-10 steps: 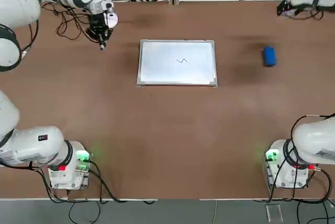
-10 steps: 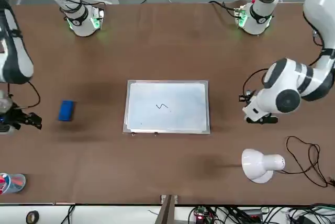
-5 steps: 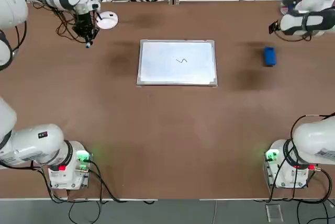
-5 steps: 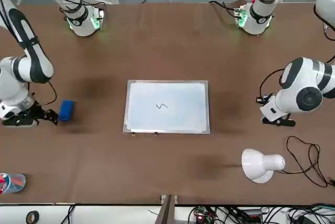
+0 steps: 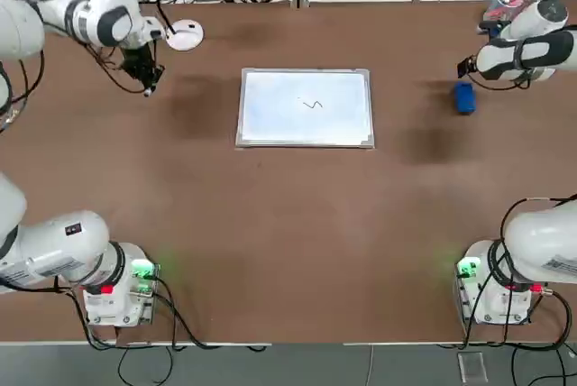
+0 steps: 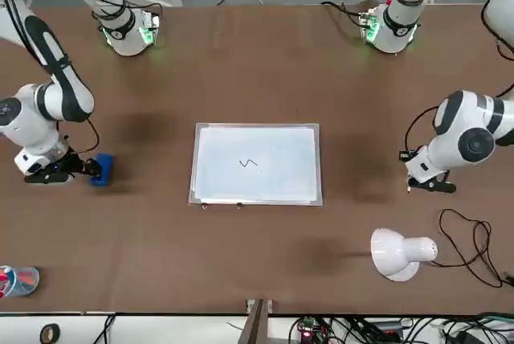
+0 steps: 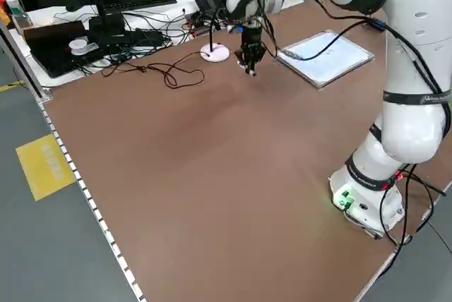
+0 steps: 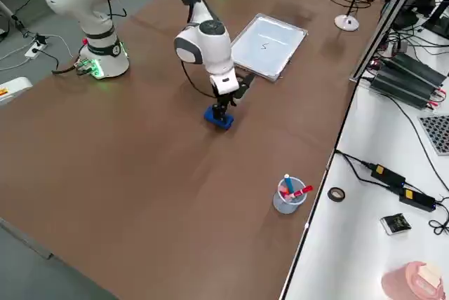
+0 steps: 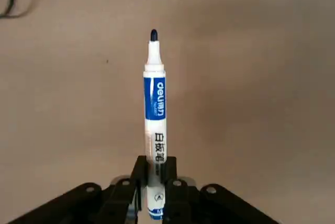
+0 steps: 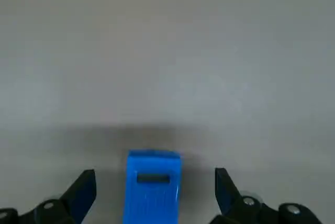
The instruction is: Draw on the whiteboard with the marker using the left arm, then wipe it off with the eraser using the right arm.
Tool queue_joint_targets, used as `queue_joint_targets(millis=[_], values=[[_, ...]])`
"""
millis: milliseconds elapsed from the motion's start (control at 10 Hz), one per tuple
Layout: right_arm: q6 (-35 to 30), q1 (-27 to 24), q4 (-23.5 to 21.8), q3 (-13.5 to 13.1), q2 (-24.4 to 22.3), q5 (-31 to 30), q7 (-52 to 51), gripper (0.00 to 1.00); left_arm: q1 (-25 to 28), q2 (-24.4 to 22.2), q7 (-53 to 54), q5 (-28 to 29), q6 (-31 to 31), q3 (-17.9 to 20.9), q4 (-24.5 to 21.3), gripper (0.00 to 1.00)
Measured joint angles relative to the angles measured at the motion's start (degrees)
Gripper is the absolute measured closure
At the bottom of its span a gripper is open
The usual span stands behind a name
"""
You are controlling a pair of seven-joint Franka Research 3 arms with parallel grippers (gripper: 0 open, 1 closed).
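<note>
- Slim white marker with blue label and dark blue tip: clamped at its rear end between the fingers of the left arm's black gripper, tip pointing away from the palm, over bare brown table.
- Left gripper well off to the side of the white rectangular whiteboard with silver frame, close to the round white lamp base and its black cord; marker tip apart from the board.
- Whiteboard carries one small dark squiggle near its middle, unwiped. Judged: drawing done.
- Small bright blue rectangular eraser block: flat on the table, between the right gripper's spread fingers, not gripped. Contact with the pads: cannot tell.
- Right arm's gripper wide apart, just beside and over the eraser, well apart from the board on the opposite side from the left gripper.
- Judged stage: handover point, marker retired to the side, eraser pick-up in hand.
- Left to do: close on the eraser, lift, carry to the board, wipe the squiggle off. Marker not yet set down.
- Clear cup with red and blue pens at the table edge beyond the right gripper, clear of the path to the board.
- Eraser sits near the middle of the finger gap in the wrist view.
</note>
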Motion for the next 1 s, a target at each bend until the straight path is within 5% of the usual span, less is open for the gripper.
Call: queue_joint_targets(millis=[500, 1000], values=[[4.4, -0.6, -3.1, 0.0, -0.1, 0.0, -1.5, 0.00, -3.1, -1.9, -3.5, 0.0, 12.3, 4.3, -9.7, 0.82], [8.4, -0.9, -6.6, 0.0, -0.1, 0.0, -2.1, 0.00, -4.6, -1.1, -5.3, 0.0, 18.2, 5.8, -13.4, 0.82]])
